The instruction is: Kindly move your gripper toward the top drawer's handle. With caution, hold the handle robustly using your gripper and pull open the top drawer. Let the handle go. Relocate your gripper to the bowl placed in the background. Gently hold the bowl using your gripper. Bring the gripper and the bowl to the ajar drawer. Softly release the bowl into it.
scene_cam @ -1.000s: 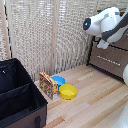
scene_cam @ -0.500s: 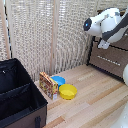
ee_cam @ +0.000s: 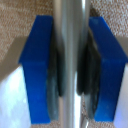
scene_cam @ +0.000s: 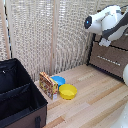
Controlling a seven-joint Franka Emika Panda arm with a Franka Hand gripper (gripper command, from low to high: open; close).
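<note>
In the wrist view we see the claw [ee_cam: 70, 65] closed on the handle [ee_cam: 69, 30], a slim silver bar running between the two blue finger blocks; the dark pads [ee_cam: 54, 70] press against the bar from both sides, with no gap that we can make out; behind the bar the surface looks brown and grainy, too blurred for us to say more.

In the exterior view the white arm [scene_cam: 107, 22] reaches across the upper part of the exterior view's right, up against the dark-brown dresser [scene_cam: 112, 60]; the claw itself is hard to make out there just below the arm, and we cannot tell from this view how far the top drawer stands out; a lower drawer front with its own silver bar [scene_cam: 109, 58] shows beneath the arm.

The blue bowl [scene_cam: 58, 80] rests on the wooden floor [scene_cam: 95, 100] near the woven screen [scene_cam: 45, 35], well apart from the arm; it touches or nearly touches the larger yellow bowl [scene_cam: 68, 91] in front of it; a patterned box [scene_cam: 48, 85] stands just beside both bowls, toward the exterior view's left; a black open-topped case [scene_cam: 17, 95] fills the exterior view's lower left corner.
</note>
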